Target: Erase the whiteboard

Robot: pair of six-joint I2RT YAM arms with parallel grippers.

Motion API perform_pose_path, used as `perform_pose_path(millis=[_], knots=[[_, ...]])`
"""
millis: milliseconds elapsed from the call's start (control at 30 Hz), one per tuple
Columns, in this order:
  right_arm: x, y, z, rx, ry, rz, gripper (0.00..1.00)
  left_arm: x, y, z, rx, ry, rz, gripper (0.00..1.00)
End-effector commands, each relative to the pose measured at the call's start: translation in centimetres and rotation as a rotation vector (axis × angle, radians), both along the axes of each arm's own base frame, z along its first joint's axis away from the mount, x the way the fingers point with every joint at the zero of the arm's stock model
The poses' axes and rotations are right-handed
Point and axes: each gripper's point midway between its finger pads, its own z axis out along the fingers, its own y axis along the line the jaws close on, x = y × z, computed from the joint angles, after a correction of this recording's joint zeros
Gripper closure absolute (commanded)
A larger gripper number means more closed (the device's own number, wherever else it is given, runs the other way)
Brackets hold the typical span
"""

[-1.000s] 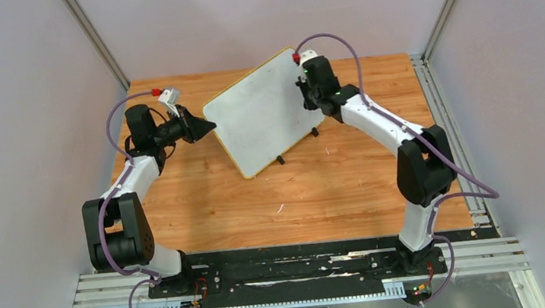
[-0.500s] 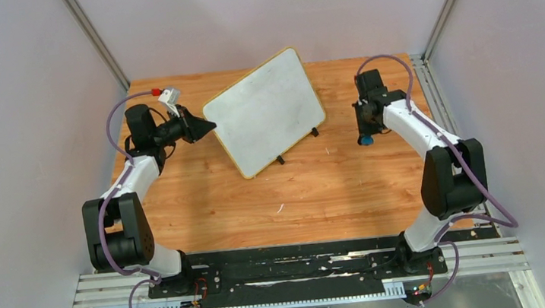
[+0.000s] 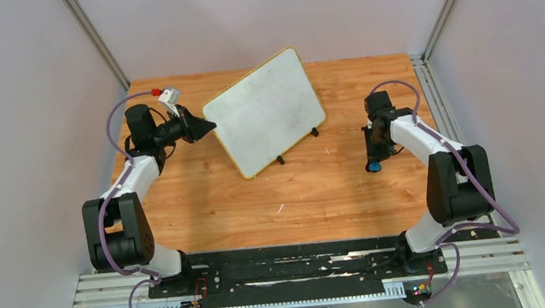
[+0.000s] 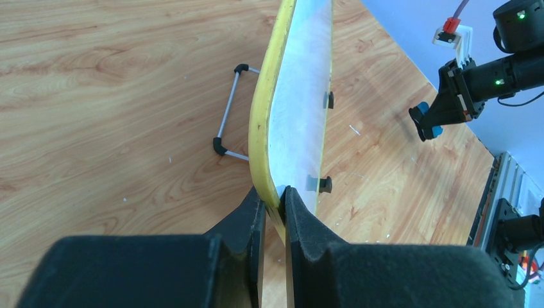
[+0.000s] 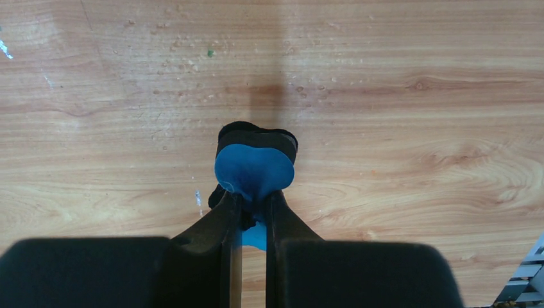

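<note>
My left arm (image 3: pixel 128 180) rises from its base, folds at the elbow and stretches forward along the left side, the wrist turned inward so my left gripper (image 4: pixel 272 196) points to the right with its jaws pinched tight on the corner edge of the whiteboard (image 4: pixel 299 96). My right arm (image 3: pixel 437 153) stands folded at the elbow on the right side, its forearm reaching forward and inward. Its wrist is pitched down, so my right gripper (image 5: pixel 251 200) points at the tabletop with its jaws nearly together, clamping a blue eraser (image 5: pixel 254 168).
</note>
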Motion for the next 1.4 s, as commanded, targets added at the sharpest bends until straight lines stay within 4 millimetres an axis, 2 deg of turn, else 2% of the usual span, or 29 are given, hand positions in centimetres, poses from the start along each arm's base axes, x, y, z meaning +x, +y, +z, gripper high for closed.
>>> perform_pose_path(millis=[0, 200, 433, 500, 600, 633, 900, 1200, 1367], knots=[[-0.2, 0.4, -0.9, 0.051, 0.018, -0.005, 0.90, 0.5, 0.1, -0.3, 0.065, -0.050, -0.005, 1.00], [-0.2, 0.8, -1.8, 0.072, 0.041, 0.003, 0.77, 0.5, 0.1, -0.3, 0.068, -0.050, -0.004, 1.00], [-0.3, 0.8, -2.0, 0.069, 0.054, -0.003, 0.71, 0.5, 0.1, -0.4, 0.068, -0.048, -0.003, 1.00], [-0.4, 0.8, -2.1, 0.069, 0.060, -0.005, 0.64, 0.5, 0.1, -0.4, 0.068, -0.049, -0.004, 1.00], [-0.4, 0.9, -2.0, 0.075, 0.055, 0.000, 0.46, 0.5, 0.1, -0.3, 0.068, -0.051, -0.004, 1.00], [-0.4, 0.9, -2.0, 0.077, 0.055, 0.000, 0.44, 0.5, 0.1, -0.3, 0.068, -0.051, -0.004, 1.00], [-0.4, 0.9, -1.6, 0.076, 0.042, 0.003, 0.44, 0.5, 0.2, -0.3, 0.072, -0.053, -0.001, 1.00], [-0.3, 0.9, -2.0, 0.075, 0.054, 0.002, 0.44, 0.1, -0.2, 0.6, 0.058, -0.066, -0.028, 0.85], [-0.2, 0.9, -2.0, 0.072, 0.054, 0.002, 0.44, -0.1, -0.4, 0.9, 0.053, -0.071, -0.036, 0.73]])
